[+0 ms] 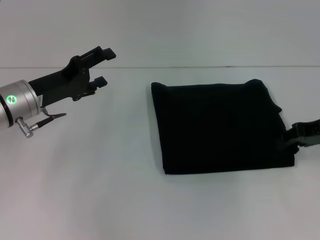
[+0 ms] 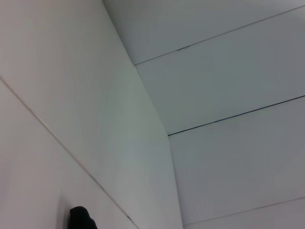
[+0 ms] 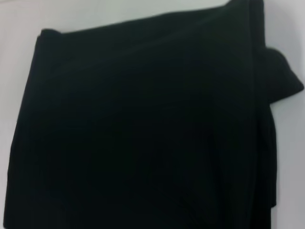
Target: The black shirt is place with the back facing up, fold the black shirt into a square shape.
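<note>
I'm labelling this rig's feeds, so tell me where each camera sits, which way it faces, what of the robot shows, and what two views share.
Head view: from the robot's head, looking forward and down at the white table; the folded black shirt, the raised, open left gripper and the right gripper at the shirt's right edge.
Left wrist view: on the left arm, angled up at white wall panels; only a dark tip shows.
Right wrist view: on the right arm, close over the black shirt; no fingers visible.
Shared: head and right wrist views both show the shirt.

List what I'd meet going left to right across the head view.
Left gripper, raised with jaws open → bare white table → folded black shirt → right gripper at the shirt's right edge.
</note>
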Action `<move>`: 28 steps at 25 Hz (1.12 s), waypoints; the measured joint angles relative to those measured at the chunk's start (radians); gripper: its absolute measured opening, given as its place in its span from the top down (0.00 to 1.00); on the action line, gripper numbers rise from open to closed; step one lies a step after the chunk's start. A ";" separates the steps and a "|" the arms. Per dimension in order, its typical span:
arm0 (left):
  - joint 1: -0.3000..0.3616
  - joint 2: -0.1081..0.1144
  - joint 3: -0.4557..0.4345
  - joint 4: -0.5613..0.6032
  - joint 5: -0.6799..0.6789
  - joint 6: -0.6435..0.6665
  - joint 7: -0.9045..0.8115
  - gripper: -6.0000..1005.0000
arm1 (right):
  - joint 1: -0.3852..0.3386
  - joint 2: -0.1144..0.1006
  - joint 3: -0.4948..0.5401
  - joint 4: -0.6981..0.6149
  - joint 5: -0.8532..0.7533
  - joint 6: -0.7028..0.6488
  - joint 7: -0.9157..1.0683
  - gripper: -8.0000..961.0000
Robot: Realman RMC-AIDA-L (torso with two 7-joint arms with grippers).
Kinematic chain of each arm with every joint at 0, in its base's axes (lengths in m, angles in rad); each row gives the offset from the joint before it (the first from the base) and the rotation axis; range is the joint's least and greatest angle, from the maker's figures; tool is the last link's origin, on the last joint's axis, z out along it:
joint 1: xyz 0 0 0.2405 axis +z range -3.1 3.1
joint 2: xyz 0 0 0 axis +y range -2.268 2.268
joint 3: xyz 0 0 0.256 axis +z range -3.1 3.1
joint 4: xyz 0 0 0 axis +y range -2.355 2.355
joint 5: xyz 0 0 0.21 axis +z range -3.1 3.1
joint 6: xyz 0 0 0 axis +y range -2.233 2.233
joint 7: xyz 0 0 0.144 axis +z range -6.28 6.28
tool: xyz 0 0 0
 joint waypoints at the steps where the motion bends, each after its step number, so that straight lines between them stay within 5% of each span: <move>1: 0.000 0.000 0.000 0.000 0.000 0.000 0.000 0.06 | 0.000 -0.001 0.001 0.001 0.000 -0.005 0.001 0.72; 9: -0.006 0.001 0.000 -0.006 0.000 -0.003 0.009 0.06 | -0.005 -0.008 -0.003 -0.007 -0.040 -0.043 0.040 0.74; 11: -0.007 0.001 0.000 -0.006 0.000 -0.005 0.010 0.06 | -0.006 -0.010 0.000 -0.007 -0.052 -0.039 0.046 0.95; 17: -0.007 0.001 0.000 -0.006 -0.001 -0.005 0.011 0.07 | -0.003 -0.019 0.002 -0.007 -0.054 -0.041 0.050 0.98; 28: 0.001 -0.001 0.000 -0.006 -0.017 0.000 0.014 0.09 | -0.015 -0.052 0.000 -0.016 -0.095 -0.020 0.129 0.84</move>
